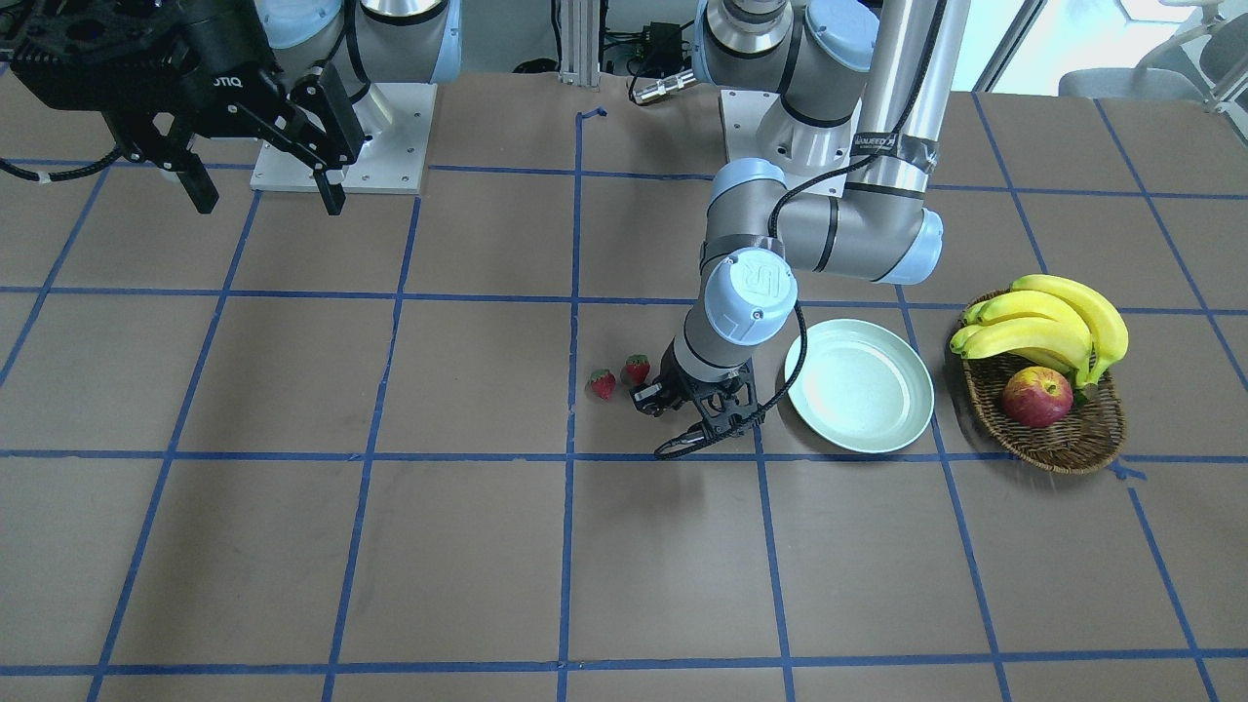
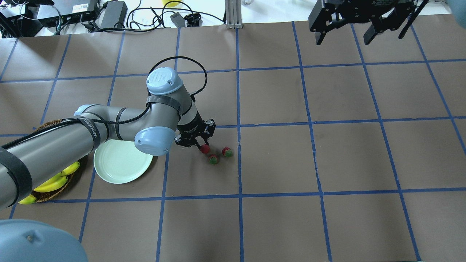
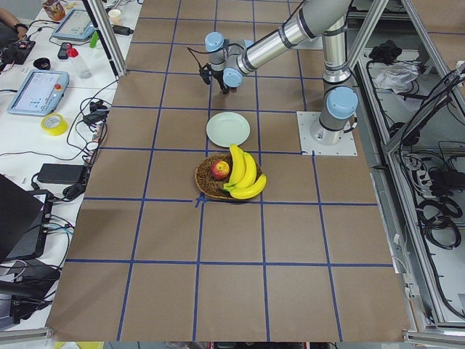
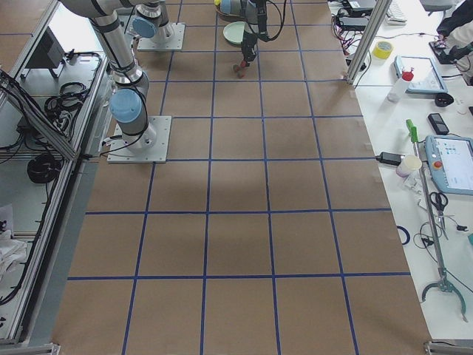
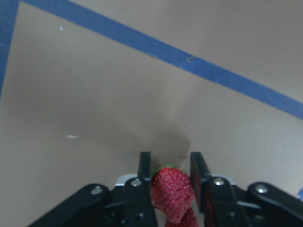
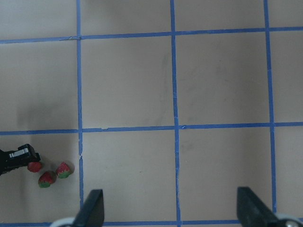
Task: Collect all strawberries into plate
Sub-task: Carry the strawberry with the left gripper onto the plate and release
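Observation:
My left gripper (image 2: 204, 145) is shut on one strawberry (image 2: 205, 148), low over the table, right of the pale green plate (image 2: 122, 163). The left wrist view shows that berry (image 5: 171, 191) pinched between both fingers (image 5: 144, 172). Two more strawberries (image 2: 213, 159) (image 2: 227, 151) lie on the table just beyond it; they also show in the front view (image 1: 603, 383) (image 1: 637, 368), where the held one is hidden behind the gripper. The plate (image 1: 858, 385) holds nothing. My right gripper (image 2: 358, 34) is open and empty, high at the far right; its fingers (image 6: 92, 208) stand wide apart.
A brown wicker basket (image 1: 1063, 439) with bananas (image 1: 1053, 322) and a red-yellow apple (image 1: 1036, 397) stands beside the plate, on the side away from the berries. Blue tape lines grid the brown table. Cables and power supplies lie along the far edge (image 2: 109, 14).

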You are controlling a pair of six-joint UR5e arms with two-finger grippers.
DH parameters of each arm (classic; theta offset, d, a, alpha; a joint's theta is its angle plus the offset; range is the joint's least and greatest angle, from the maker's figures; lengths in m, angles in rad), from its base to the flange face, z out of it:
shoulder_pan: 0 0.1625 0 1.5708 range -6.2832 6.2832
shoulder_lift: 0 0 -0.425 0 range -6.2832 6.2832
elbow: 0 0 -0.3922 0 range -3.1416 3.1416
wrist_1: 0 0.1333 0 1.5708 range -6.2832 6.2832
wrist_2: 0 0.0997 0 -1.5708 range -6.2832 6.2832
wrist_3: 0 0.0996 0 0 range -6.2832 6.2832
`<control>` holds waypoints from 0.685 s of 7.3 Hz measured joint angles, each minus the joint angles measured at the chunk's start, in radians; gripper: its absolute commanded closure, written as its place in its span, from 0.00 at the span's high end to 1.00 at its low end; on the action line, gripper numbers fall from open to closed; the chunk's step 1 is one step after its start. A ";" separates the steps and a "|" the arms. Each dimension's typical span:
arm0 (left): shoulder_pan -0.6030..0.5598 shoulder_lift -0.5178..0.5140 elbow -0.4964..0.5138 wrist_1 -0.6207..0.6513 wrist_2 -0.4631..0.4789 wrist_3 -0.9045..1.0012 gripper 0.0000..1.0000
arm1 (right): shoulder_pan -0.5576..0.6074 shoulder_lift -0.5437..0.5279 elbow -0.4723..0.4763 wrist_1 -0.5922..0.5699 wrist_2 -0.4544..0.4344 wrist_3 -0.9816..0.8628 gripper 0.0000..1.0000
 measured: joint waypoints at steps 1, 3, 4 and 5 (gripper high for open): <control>0.001 0.005 0.003 0.001 0.004 0.015 0.00 | -0.002 -0.001 -0.005 -0.007 0.000 0.002 1.00; 0.009 0.026 0.016 -0.003 0.023 0.073 0.00 | -0.005 -0.007 -0.007 0.014 -0.008 -0.039 1.00; 0.021 0.036 0.034 -0.014 0.051 0.102 0.00 | -0.009 -0.007 -0.007 0.019 -0.008 -0.097 1.00; 0.043 0.049 0.061 -0.048 0.085 0.148 0.00 | -0.016 -0.007 -0.003 0.027 -0.009 -0.131 1.00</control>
